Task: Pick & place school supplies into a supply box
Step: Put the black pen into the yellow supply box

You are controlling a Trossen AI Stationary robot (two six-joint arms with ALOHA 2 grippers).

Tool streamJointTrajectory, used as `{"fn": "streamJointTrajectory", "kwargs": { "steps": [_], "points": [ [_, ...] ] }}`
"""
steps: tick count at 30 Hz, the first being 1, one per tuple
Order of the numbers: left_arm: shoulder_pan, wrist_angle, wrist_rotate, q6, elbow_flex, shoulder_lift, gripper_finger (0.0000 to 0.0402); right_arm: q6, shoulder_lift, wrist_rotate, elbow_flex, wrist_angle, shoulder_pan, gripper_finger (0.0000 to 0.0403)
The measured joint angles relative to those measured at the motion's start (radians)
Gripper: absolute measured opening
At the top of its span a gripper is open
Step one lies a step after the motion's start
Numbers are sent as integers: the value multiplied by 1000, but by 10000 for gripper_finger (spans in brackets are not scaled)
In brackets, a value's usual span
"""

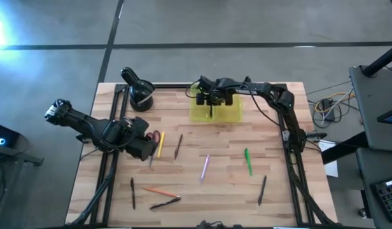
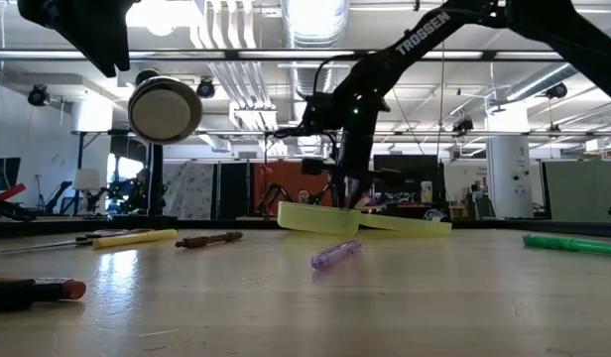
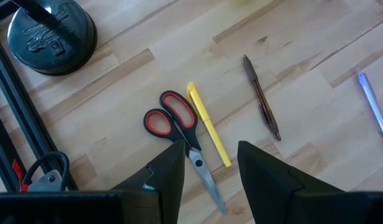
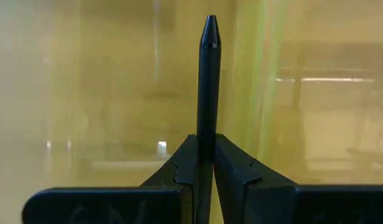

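The supply box (image 1: 216, 113), translucent yellow, lies open near the table's far edge and shows as a flat yellow shape (image 2: 357, 220) in the low view. My right gripper (image 1: 212, 103) hangs over it, shut on a black pen (image 4: 209, 74). My left gripper (image 3: 210, 167) is open and hovers above the red-handled scissors (image 3: 176, 124) and a yellow pen (image 3: 207, 132), which lie flat on the table's left half. A brown pen (image 3: 262, 98) and a purple pen (image 3: 373, 107) lie farther right. My right gripper pinches the black pen's shaft (image 4: 207, 127) between its two fingers. The pen runs along the fingers and its pointed end (image 4: 209, 28) sticks out past them. The fingers come from above, pointing down into the box (image 2: 350, 193). Whether the tip touches the box floor I cannot tell.
A black desk lamp (image 1: 140, 95) stands at the far left corner. More pens lie scattered: green (image 1: 248, 161), black (image 1: 263, 189), black (image 1: 133, 193), orange (image 1: 161, 191), and another black (image 1: 165, 203) at the near edge. Bare wood lies between them in the middle.
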Motion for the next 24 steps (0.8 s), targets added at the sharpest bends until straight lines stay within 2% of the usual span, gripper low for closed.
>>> {"fn": "streamJointTrajectory", "kwargs": {
  "steps": [11,18,24],
  "points": [
    [0,8,5,-2,0,0,133,9,3,-2,0,-17,1,84],
    [0,9,10,-2,0,0,133,-22,-10,-9,9,-65,1,90],
    [0,11,15,-3,0,0,133,-86,-83,12,35,-80,13,91]
  ]
}}
